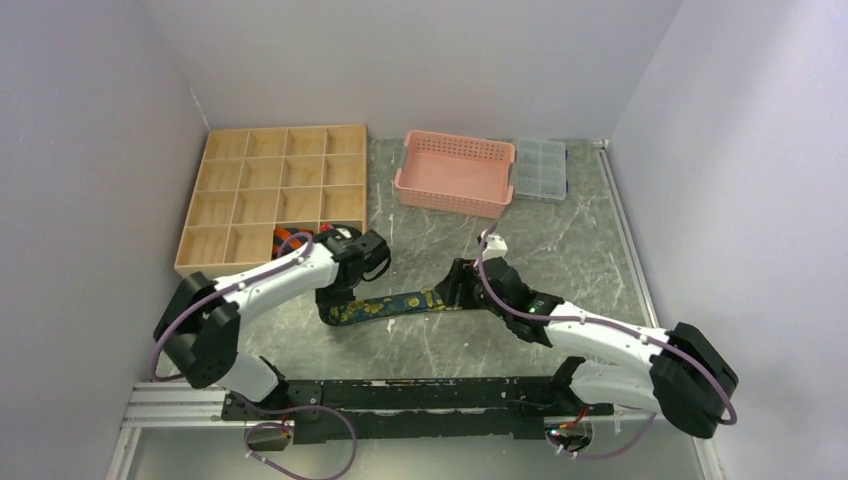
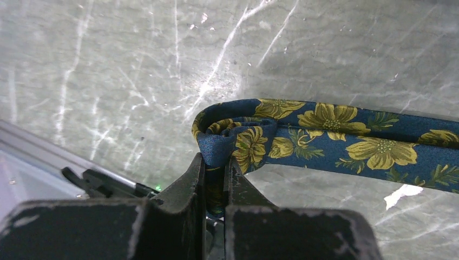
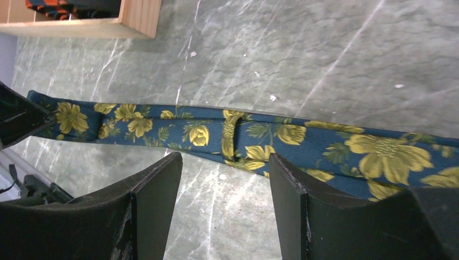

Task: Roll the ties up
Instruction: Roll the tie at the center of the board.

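A dark blue tie (image 1: 385, 304) with yellow-green flowers lies stretched across the marble table between my two arms. Its left end is curled into a small started roll (image 2: 230, 132), and my left gripper (image 2: 215, 162) is shut on that fabric. My right gripper (image 3: 224, 162) is open and hovers over the tie's wider stretch (image 3: 325, 143), with the fabric running across the gap between its fingers (image 3: 157, 189). An orange-and-black striped tie (image 1: 290, 238) sits in a front compartment of the wooden box (image 1: 275, 190). The left gripper's black body (image 3: 16, 116) shows at the tie's far end in the right wrist view.
A pink perforated basket (image 1: 455, 175) and a clear plastic organizer (image 1: 540, 168) stand at the back. The wooden box's corner (image 3: 135, 19) is close behind the tie. White walls close in both sides. A metal rail (image 1: 400, 395) runs along the near edge.
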`<state>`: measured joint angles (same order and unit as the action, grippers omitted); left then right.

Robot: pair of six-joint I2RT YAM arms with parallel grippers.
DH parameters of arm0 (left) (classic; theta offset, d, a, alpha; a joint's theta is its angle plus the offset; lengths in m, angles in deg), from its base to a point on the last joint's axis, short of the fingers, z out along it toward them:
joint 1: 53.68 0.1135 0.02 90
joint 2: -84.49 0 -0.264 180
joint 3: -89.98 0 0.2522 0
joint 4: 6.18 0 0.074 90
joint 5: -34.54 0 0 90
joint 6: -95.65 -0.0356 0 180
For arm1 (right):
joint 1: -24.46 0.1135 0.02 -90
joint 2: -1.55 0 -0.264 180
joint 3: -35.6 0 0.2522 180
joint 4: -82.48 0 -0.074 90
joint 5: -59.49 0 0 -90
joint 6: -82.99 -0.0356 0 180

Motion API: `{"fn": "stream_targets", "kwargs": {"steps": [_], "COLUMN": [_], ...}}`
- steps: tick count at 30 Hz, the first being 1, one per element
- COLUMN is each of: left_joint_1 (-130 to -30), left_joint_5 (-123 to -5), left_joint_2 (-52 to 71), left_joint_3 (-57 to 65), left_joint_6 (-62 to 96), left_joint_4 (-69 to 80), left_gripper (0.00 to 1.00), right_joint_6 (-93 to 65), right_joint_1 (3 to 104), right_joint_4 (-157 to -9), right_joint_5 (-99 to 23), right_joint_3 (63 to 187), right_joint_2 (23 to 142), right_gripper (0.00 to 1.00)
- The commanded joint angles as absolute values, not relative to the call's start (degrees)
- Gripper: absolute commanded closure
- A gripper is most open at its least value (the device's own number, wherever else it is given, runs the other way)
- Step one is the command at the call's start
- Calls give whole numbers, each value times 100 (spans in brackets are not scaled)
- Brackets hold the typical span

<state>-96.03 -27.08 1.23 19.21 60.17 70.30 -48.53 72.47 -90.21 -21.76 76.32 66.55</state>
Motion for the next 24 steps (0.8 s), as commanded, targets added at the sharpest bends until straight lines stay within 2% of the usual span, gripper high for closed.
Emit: {"fn": "stream_targets", "kwargs": {"steps": [1,13,24], "left_joint_1": [-9911,-10780,-11014], "left_joint_5": [-1972,-1571,-2289], "left_joint_2": [-445,-2445,-2869], "left_joint_3": [1260,-62,-207], "left_joint_6": [6397,7102,6420], "left_joint_4": [8068,8797,7709], "left_gripper": [97,97,97], "right_joint_6": [-4821,-4809,-4906], "right_joint_1": [7262,7261,7262], "right_joint_4": [-8733,-8140,-7965], "right_joint_5": [-1580,-1075,-924], "right_joint_3": [7406,7102,6854], "right_joint_2": [6082,5146,4696], "right_gripper": [36,35,34]}}
